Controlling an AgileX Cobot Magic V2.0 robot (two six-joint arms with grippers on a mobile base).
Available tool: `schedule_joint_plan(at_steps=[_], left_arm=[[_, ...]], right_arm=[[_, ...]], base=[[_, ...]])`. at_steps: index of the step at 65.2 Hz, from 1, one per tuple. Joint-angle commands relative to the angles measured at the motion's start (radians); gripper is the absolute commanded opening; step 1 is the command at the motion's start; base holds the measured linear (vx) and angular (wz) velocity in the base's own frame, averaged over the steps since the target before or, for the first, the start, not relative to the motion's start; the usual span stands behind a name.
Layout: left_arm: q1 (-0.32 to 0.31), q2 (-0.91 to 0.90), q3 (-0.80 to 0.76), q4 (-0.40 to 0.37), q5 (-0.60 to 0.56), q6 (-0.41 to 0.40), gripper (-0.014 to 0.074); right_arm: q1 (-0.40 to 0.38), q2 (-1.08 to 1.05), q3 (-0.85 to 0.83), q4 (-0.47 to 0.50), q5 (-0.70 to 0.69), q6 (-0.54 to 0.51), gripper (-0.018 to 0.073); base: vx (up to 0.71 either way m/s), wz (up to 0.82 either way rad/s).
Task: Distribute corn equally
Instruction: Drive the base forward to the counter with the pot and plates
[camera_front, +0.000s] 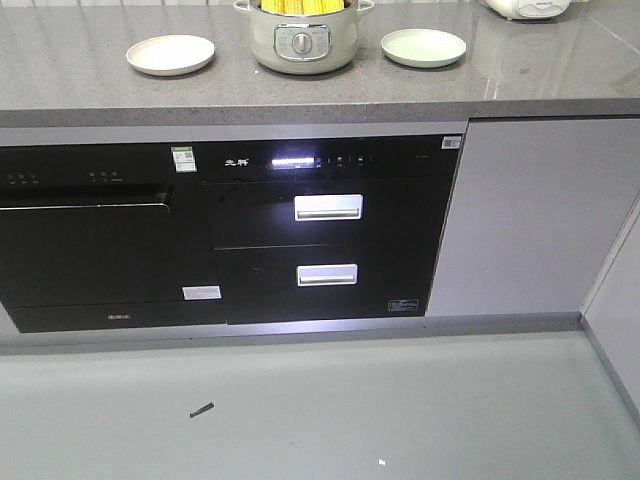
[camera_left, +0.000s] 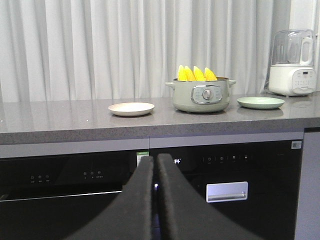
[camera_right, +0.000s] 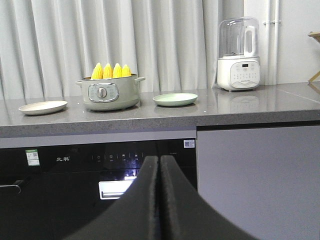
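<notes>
Several cobs of yellow corn (camera_left: 197, 74) stand upright in a pale green pot (camera_left: 201, 94) on the grey counter (camera_left: 60, 120); the corn (camera_right: 111, 71) and pot (camera_right: 105, 93) also show in the right wrist view, and the pot (camera_front: 302, 38) in the front view. A cream plate (camera_left: 131, 108) lies left of the pot, a green plate (camera_left: 260, 102) to its right. My left gripper (camera_left: 154, 159) is shut and empty, a little above counter height, well short of the counter. My right gripper (camera_right: 159, 159) is likewise shut on nothing.
A white blender (camera_right: 239, 55) stands at the counter's far right. Black built-in appliances (camera_front: 330, 235) with drawer handles fill the cabinet front below. Grey cabinet door (camera_front: 525, 215) to the right. A small dark scrap (camera_front: 202, 409) lies on the floor.
</notes>
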Motion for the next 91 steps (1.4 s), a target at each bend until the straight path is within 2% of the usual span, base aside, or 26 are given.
schedule_joint_plan(at_steps=[1,91], left_arm=[[0.004,-0.017,0.013,-0.01,-0.07,0.0,-0.0006],[0.004,-0.017,0.013,-0.01,-0.07,0.0,-0.0006]], right_arm=[[-0.006,-0.002,0.007,-0.01,-0.081,-0.003,-0.0011],[-0.006,-0.002,0.007,-0.01,-0.081,-0.003,-0.0011]], base=[[0.2,0.0],[0.16,0.0]])
